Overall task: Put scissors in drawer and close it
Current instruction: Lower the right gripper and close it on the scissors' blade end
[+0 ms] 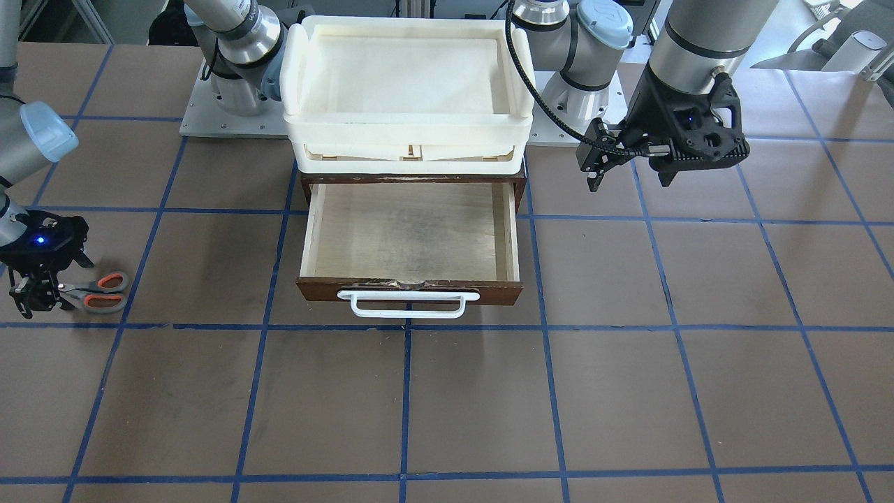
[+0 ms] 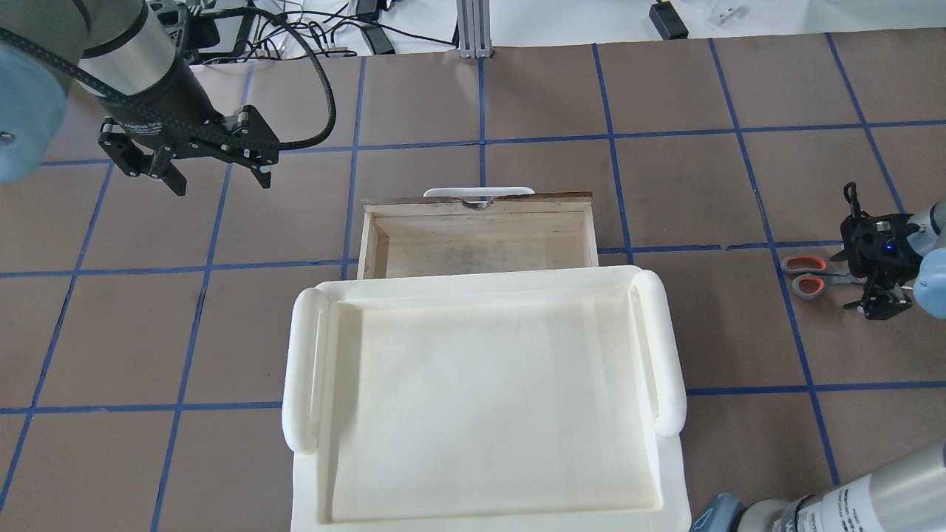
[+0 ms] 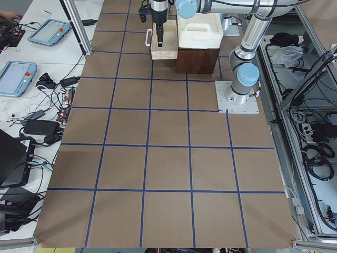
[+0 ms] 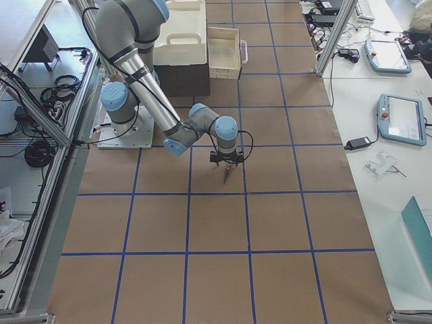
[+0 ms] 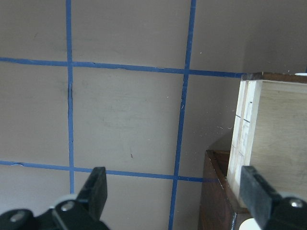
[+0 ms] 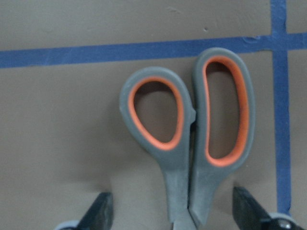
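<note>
Sideways in the overhead view, the scissors (image 2: 819, 275) lie handles left, blades right. Right fingers (image 6: 98, 213) straddle them unclenched; left fingers (image 5: 96, 191) gape.

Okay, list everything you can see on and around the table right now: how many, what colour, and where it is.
scissors: one, grey handles with orange-red inner loops, flat on the table far out on the robot's right, outside the drawer
drawer: one, dark brown, pale interior, white bar handle, pulled open with nothing in it, mid-table
white trays: a stack, count unclear, on top of the cabinet
cabinet: one, dark brown, behind the open drawer
table: one, brown with a blue tape grid
tablets: two, blue-edged, off the table on the side away from the robot
left gripper: one, black, open, hovering beside the drawer
right gripper: one, black, open, fingers either side of the scissors
</note>
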Controlling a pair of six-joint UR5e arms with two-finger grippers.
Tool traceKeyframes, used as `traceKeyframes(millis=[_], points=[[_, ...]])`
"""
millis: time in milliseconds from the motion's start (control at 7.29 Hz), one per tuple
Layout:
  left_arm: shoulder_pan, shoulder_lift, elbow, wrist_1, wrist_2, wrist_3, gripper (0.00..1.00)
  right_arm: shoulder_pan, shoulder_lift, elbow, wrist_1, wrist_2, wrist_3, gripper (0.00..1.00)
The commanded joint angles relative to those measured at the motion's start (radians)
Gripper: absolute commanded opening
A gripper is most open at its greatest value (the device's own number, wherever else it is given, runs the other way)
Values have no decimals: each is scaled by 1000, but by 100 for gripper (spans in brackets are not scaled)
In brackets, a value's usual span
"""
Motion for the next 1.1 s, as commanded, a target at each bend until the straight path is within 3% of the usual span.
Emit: traceKeyframes(millis=[0,686,960], points=[[0,0,-2,-2,1,0,100,1,1,-2,0,0,7,83],[0,0,0,5,0,0,100,3,-4,-18,0,5,7,54],[0,0,0,8,-2,0,100,3,-5,-21,0,2,-2,30]])
